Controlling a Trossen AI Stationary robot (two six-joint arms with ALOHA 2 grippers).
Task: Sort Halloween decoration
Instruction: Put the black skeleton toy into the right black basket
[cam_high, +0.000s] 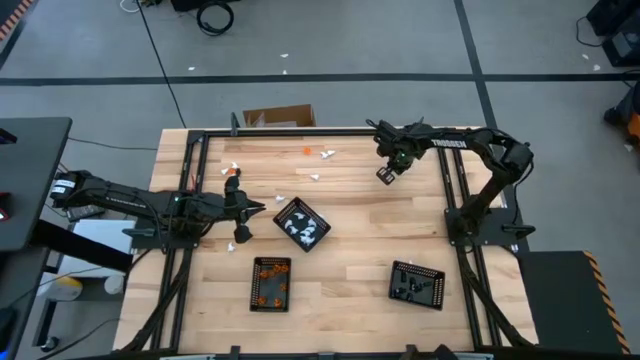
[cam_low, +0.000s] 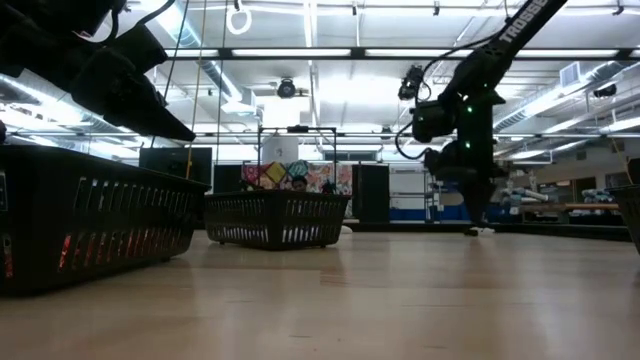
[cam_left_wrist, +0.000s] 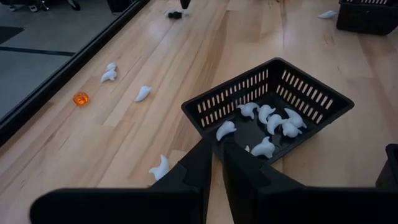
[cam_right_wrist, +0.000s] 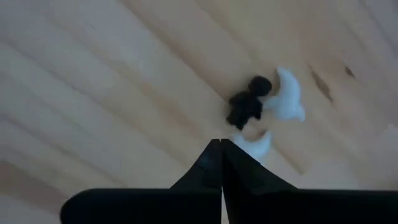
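Observation:
Three black trays stand on the table: one with white ghost pieces (cam_high: 302, 223), one with orange pieces (cam_high: 271, 283), one with black pieces (cam_high: 417, 284). Loose white (cam_high: 315, 177) and orange pieces (cam_high: 307, 151) lie scattered toward the far edge. My left gripper (cam_high: 258, 210) hovers at the left rim of the white tray (cam_left_wrist: 323, 99), slightly open. My right gripper (cam_right_wrist: 221, 142) is shut and points down above a black piece (cam_right_wrist: 245, 106) and two white pieces (cam_right_wrist: 286, 93) lying together on the wood. My left gripper holds nothing between the two fingertips (cam_left_wrist: 205, 152). The fingers come level from the table's left.
More loose pieces lie left of the white tray: white ones (cam_left_wrist: 160, 167); an orange one (cam_left_wrist: 81, 98) lies beyond the tray. A black metal frame (cam_high: 190, 180) borders the table. A cardboard box (cam_high: 280, 117) sits beyond the far edge. Bare wood lies between the three trays.

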